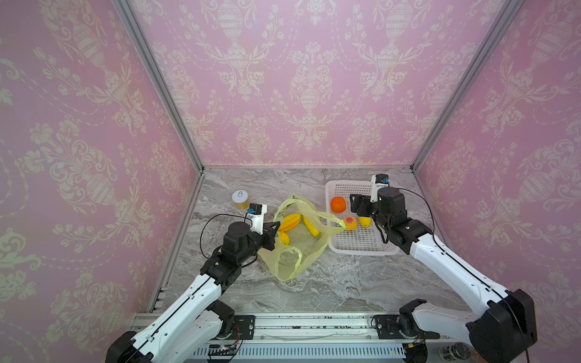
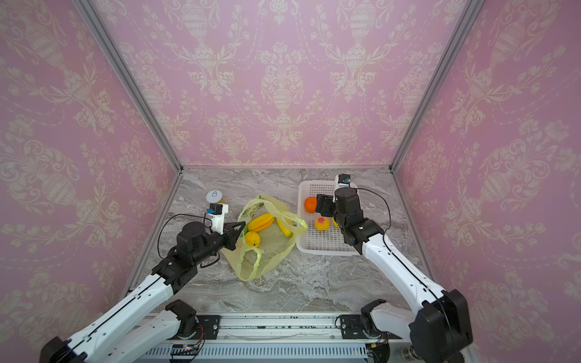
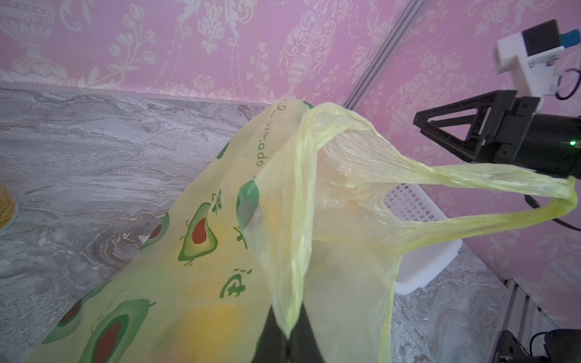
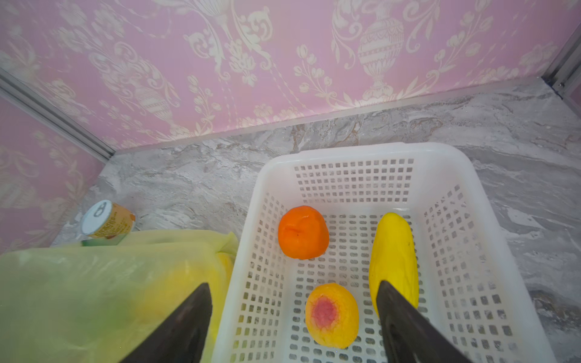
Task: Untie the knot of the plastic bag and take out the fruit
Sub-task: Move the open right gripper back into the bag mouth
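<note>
With your left gripper (image 3: 286, 327) clamped on the rim of the thin yellow-green plastic bag (image 1: 311, 248), lift the wide-open right gripper (image 4: 292, 284) clear of the white perforated basket (image 4: 345, 151) and reach for the yellow-orange toy fruits (image 1: 290, 221) lying in the bag's open mouth.

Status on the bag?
Left gripper shut on plastic bag, mouth open. Right gripper open, empty, over basket. Three fruit out, three visible inside. Bag handle overhangs basket edge.

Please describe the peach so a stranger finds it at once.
Find the white perforated basket on the marble table's right side. The peach lies in it near the rim beside the bag. Unlike the plain orange and the long yellow fruit, it is yellow-orange with a pink blotch.
</note>
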`<state>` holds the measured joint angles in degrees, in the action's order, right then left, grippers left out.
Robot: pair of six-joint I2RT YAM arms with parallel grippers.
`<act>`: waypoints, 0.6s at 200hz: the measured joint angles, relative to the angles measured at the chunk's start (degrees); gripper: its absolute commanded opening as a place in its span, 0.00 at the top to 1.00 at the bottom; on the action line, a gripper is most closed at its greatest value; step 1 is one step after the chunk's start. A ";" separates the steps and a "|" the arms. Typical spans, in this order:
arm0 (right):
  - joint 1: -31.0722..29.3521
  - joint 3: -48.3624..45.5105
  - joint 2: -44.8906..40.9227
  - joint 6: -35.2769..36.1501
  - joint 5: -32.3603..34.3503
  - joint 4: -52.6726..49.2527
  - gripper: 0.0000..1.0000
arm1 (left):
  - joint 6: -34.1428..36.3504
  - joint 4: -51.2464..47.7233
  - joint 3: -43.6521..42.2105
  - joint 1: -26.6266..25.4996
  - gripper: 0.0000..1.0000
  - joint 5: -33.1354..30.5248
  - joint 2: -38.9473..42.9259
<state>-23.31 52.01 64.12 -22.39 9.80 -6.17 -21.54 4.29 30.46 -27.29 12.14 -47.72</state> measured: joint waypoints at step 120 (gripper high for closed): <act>-34.07 0.90 -7.02 9.57 -1.55 2.16 0.56 | -0.02 0.42 -0.02 0.00 0.98 0.02 -0.72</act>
<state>-57.39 52.90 57.10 -12.82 8.25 -4.01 -21.56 4.71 30.44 -27.29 12.16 -48.45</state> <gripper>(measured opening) 0.465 0.041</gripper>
